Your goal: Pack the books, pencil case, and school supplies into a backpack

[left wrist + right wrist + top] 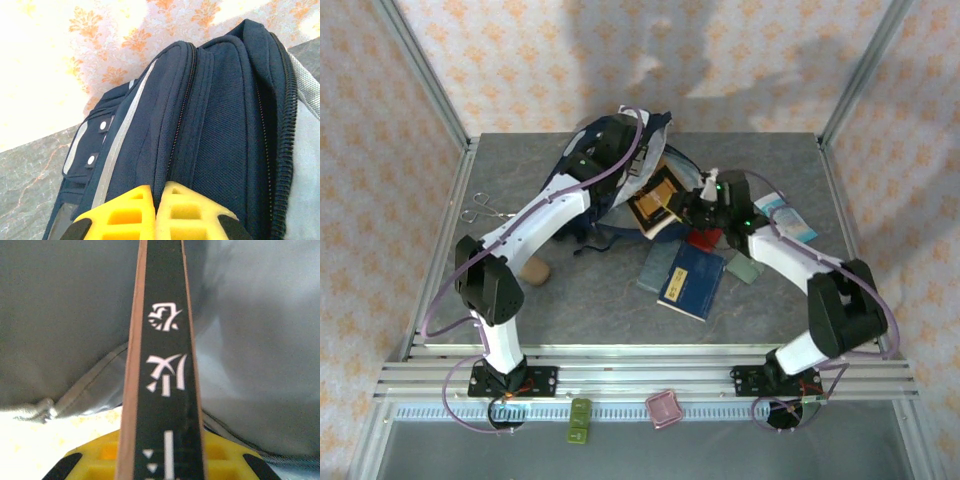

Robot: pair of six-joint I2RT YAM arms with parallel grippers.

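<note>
Top external view, as we list it: backpack (220, 125) upright at the far middle of the bench (570, 310). The left end effector (156, 210) is pressed together on its navy fabric. The right end effector (692, 207) pinches the brown book (655, 203), tilted at the backpack's mouth. Lying flat nearby are the navy book (690, 280), the pencil case (655, 268) at its left edge, the red piece (703, 240) and the grey-green piece (742, 268).

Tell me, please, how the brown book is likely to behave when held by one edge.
The brown book is likely stiff: its edge runs straight from the right gripper, no sag. It seems light, since one narrow pinch holds it. It might pivot in that grip when pushed against the backpack.
</note>
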